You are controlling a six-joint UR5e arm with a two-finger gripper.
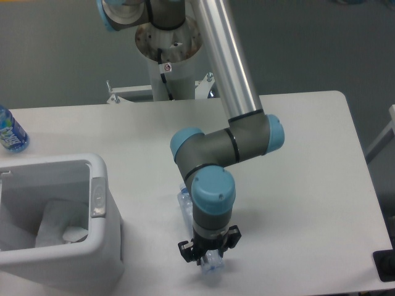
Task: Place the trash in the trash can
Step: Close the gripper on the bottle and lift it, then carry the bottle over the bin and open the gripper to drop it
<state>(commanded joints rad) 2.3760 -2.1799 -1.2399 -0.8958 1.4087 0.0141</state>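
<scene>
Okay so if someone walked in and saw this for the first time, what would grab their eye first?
Probably the big silver and blue arm reaching down from the top to the table's near edge, its claw right over a clear bottle lying there, mostly hidden beneath it. Next, the boxy white trash can at the lower left with crumpled whitish plastic inside. A blue-labelled bottle stands at the far left edge.

Arm folded at the elbow, wrist vertical, claw (210, 256) pointing down near the table's front edge.
</scene>
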